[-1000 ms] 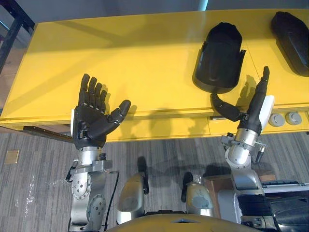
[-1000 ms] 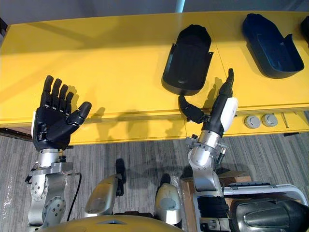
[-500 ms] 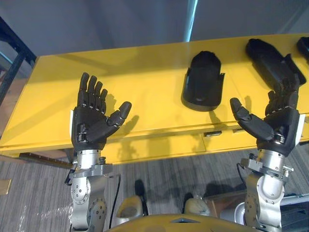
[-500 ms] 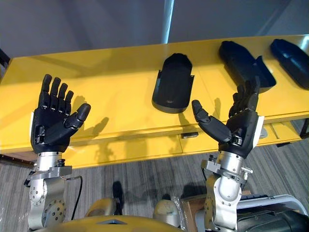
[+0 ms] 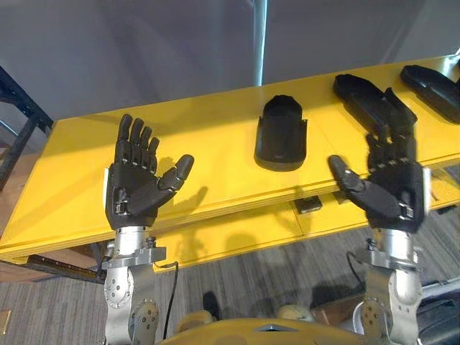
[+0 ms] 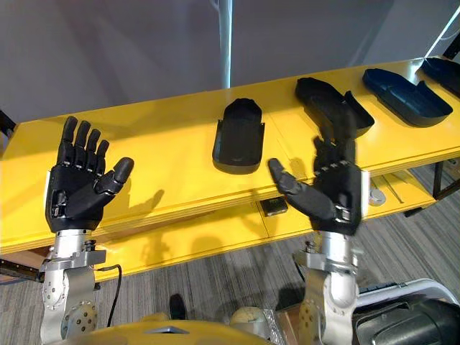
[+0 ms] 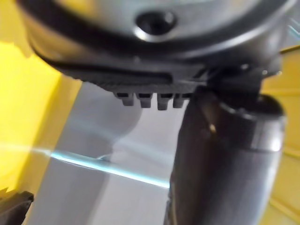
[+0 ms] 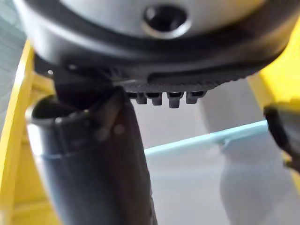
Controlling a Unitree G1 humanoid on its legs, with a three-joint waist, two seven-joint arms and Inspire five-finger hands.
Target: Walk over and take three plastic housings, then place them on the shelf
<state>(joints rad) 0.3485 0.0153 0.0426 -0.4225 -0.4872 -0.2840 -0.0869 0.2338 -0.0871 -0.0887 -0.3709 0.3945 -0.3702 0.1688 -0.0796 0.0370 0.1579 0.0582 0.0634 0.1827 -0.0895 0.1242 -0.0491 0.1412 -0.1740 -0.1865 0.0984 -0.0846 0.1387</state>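
Left arm: forearm reaching forward, about level, at the worktop's [image 5: 208, 136] left part.
Left hand [image 5: 136, 190]: raised, palm turned inward, toward the other hand; fingers straight and slightly spread, thumb angled out to the right; released, holding nothing.
Right arm: forearm reaching forward, about level, at the worktop's right part.
Right hand [image 5: 392, 190]: raised, palm turned inward, toward the left hand; fingers straight and close together, thumb held out to the left; released, holding nothing. The fingertips show in front of the second housing without closing on it.
First housing [image 5: 280, 135]: matte black plastic shell, rounded at the far end, with low side walls and a squared open end toward the near edge. It lies flat on the worktop between the two hands, apart from both.
Second housing [image 5: 374, 100]: same black plastic, longer and lying at a slant, to the right of the first and apart from it.
Third housing [image 6: 402, 93]: dark, shallow and trough-like, farther right on the worktop.
Fourth housing [image 6: 442, 68]: cut off at the right edge; shape cannot be told.
Worktop: long yellow surface along a grey wall [image 5: 144, 50].
Lower ledge [image 5: 237, 230]: yellow, under the near edge; a small dark block [image 5: 309, 205] lies on it.
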